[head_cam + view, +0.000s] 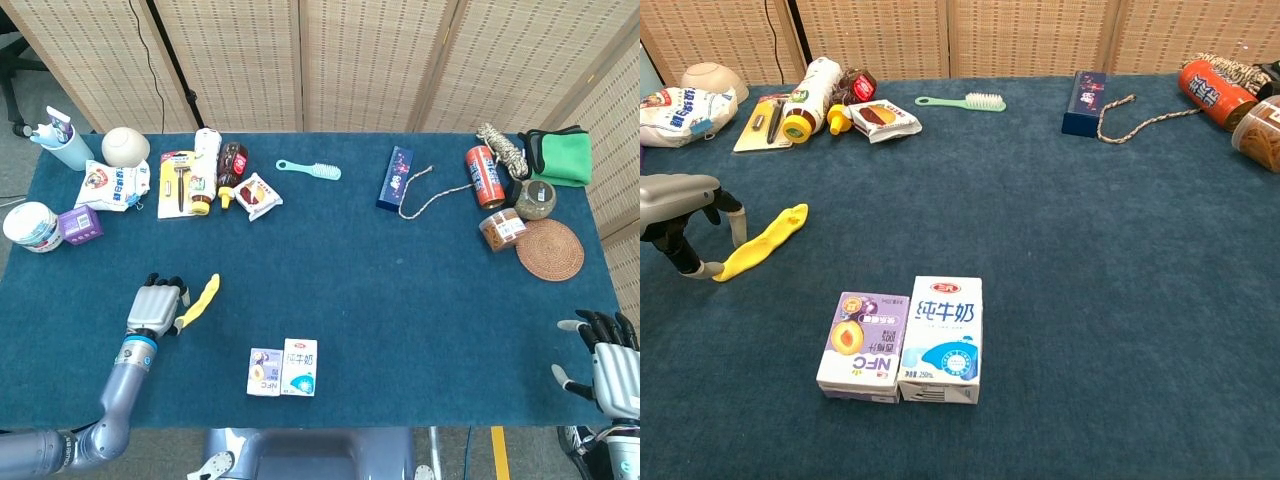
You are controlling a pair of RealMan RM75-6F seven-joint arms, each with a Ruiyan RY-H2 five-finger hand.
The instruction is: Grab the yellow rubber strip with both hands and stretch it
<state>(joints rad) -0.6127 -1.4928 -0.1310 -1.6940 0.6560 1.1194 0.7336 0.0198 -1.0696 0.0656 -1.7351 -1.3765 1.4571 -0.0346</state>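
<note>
A: Where does the yellow rubber strip (199, 302) lie?

B: On the blue table (400, 300), toward eight o'clock from its middle, stretched out slantwise, its upper end pointing to about one o'clock.

A: And the left hand (156, 307)?

B: Right at the strip's lower end. In the chest view its fingers (733, 215) arch down over that end with the tips on or just at the rubber, but a closed grip on it cannot be told.

A: The right hand (603, 355)?

B: At four o'clock, above the table's near right corner, well apart from the strip, fingers spread and holding nothing.

A: Anything nearby?

B: Two cartons side by side at six o'clock: a purple juice box (865, 345) touching a white milk box (943, 338).
</note>
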